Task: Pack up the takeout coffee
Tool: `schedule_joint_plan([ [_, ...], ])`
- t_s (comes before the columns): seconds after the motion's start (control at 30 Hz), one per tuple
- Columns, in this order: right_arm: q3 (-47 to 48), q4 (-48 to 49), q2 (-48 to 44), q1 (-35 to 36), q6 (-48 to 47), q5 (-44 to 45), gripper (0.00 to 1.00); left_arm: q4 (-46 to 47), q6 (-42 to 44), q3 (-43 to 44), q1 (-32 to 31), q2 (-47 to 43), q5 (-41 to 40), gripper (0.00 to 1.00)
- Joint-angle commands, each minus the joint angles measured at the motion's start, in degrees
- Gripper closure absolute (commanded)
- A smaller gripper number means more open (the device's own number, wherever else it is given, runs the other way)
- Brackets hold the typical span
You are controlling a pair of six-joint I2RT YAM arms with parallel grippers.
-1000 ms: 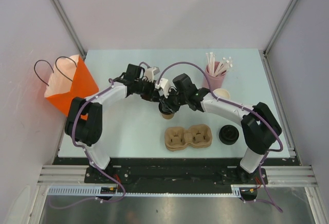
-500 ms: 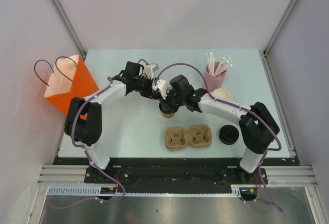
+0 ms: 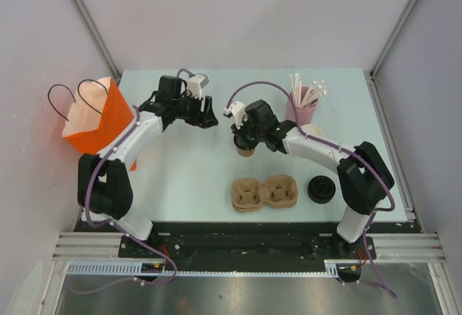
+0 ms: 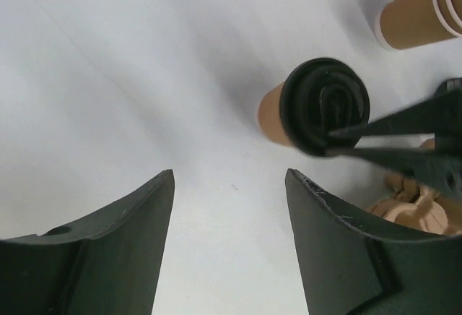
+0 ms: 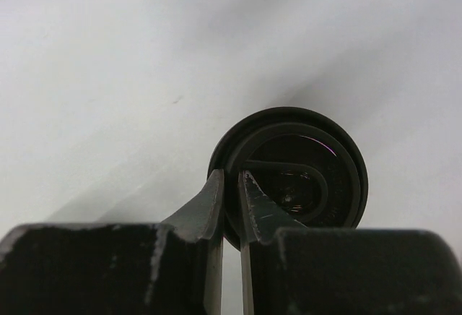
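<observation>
- Mid-tabletop [image 3: 180, 178], just behind the carrier [image 3: 264, 192], the coffee [image 4: 307, 109] is stood lid-up. Whether its base is on the surface or just lifted cannot be told.
- Right gripper [image 5: 231, 193] is closed to a sliver on the lid [image 5: 296, 170] rim, with one finger outside the rim, one over the lid top, and only the rim wall between.
- The rim pinch is judged to be chosen so the cup body is left free to be lowered into a carrier well.
- Left gripper [image 4: 229, 178] is spread wide with nothing held, and is set apart from the cup on its left. It is judged to be parked there so the right arm's path is not crossed.
- Edge risk: the hold is on a thin plastic lip only. The lid could be popped off if the cup is swung or snagged, so an upright, slow carry is advised.
- Room: bare tabletop is seen between cup and carrier, and nothing is seen in the wells.
- Cup stack [image 3: 312, 133] and straw holder [image 3: 299, 109] are near on the right, and the loose lid [image 3: 321, 188] is right of the carrier. None is on the direct line to the wells.
- Bag [image 3: 97, 116] is at the far left edge, well apart. The left arm lies between it and the cup, so that route is judged blocked unless the arm is moved.
</observation>
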Motion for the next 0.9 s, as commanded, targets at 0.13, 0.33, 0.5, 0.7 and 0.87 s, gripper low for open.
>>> schedule_joint_plan([
  [0.13,0.46,-0.77,1.22,-7.69,6.65,8.64,1.0,-3.56,12.39,3.47,0.94,-11.6,-19.17,0.29],
  [0.33,0.46,0.64,1.75,-10.59,7.61,8.91,1.0,-5.58,19.86,3.56,3.39,-16.26,-36.05,0.25],
  [0.5,0.46,0.91,0.7,-11.3,7.96,6.01,0.67,-7.78,20.48,4.7,12.17,-18.71,-35.53,0.25],
  [0.7,0.46,0.03,-1.5,-10.95,8.32,4.86,0.4,-12.51,20.31,4.97,17.88,-24.07,-33.87,0.23],
  [0.87,0.46,-0.85,-4.66,-10.34,8.14,4.24,0.32,-20.95,19.95,8.12,21.94,-28.3,-23.52,0.22],
])
